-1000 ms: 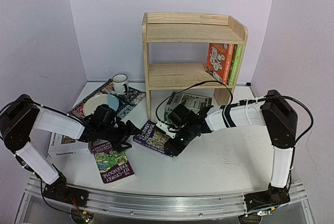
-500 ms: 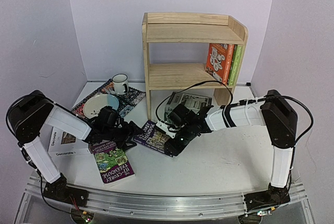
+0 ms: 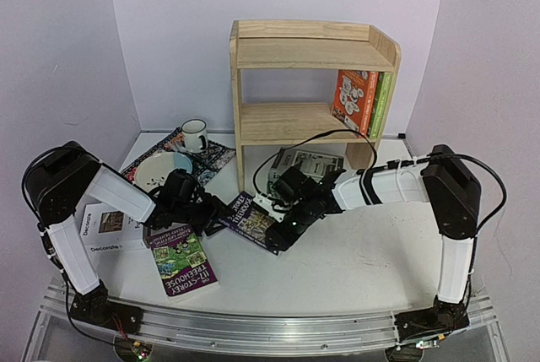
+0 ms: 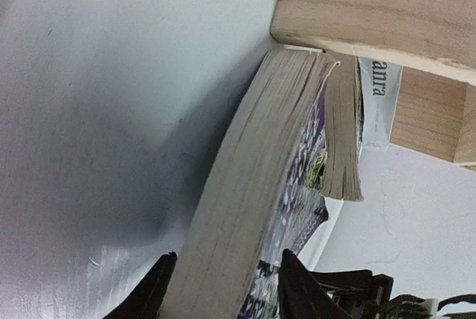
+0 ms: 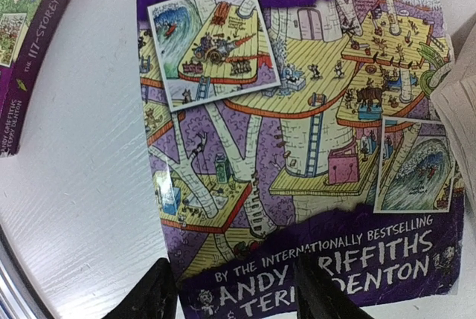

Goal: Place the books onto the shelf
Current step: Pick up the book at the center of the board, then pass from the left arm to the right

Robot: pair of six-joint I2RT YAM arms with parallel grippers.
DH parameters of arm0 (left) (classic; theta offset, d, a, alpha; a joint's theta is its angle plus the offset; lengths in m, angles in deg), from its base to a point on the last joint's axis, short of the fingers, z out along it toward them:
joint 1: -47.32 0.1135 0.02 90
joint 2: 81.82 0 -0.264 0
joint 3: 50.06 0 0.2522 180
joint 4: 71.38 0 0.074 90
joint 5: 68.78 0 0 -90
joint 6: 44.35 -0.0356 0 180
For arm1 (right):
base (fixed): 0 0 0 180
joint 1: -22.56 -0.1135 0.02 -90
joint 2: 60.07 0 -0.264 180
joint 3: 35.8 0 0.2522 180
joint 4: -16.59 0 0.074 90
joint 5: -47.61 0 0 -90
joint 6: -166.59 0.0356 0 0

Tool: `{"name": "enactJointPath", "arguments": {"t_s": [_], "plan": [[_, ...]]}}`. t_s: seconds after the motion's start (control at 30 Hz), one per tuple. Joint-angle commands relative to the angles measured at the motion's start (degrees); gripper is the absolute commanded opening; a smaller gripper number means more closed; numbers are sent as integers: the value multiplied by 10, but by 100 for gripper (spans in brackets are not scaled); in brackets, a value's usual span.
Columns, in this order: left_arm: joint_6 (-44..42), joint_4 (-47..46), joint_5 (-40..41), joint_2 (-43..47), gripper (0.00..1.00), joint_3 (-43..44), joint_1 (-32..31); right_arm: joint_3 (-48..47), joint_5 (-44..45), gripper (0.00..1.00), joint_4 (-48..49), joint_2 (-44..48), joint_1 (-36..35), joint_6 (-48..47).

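An orange book (image 3: 353,100) and a green book (image 3: 384,105) stood on the lower board of the shelf (image 3: 253,54). That bit was done. I think most of the job was left, as five books were not put away.

A dark purple book (image 3: 251,220) lay on the table (image 3: 363,261), just in front of the shelf. The left gripper (image 4: 227,285) had a finger on each side of its page edge. I could not tell if it squeezed tight.

The right gripper (image 5: 234,289) hung over the cover, fingers apart, holding nothing.

A purple book (image 3: 184,267) lay near the front. A white book (image 3: 101,231) lay at the left. A grey-white book (image 3: 308,162) lay by the shelf's foot, with another book under it.
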Motion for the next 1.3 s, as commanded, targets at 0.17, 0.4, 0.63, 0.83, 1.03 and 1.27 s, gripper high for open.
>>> {"name": "enactJointPath", "arguments": {"t_s": [0.17,0.4,0.63,0.83,1.03,1.27], "plan": [[11,-42,2,29,0,7,0,20,-37,63,-66,-3,-1,11],[38,-42,-3,60,0,-14,0,13,57,76,-78,46,-47,11],[63,-41,-31,105,0,-34,0,3,177,82,-82,91,-100,1],[94,-37,-25,177,0,-82,-1,-12,257,82,-73,112,-137,-2],[85,-8,-25,223,0,-79,-1,-30,298,82,-66,121,-167,-7],[54,138,1,248,0,-25,-5,-48,343,84,-67,129,-192,-10]]}}
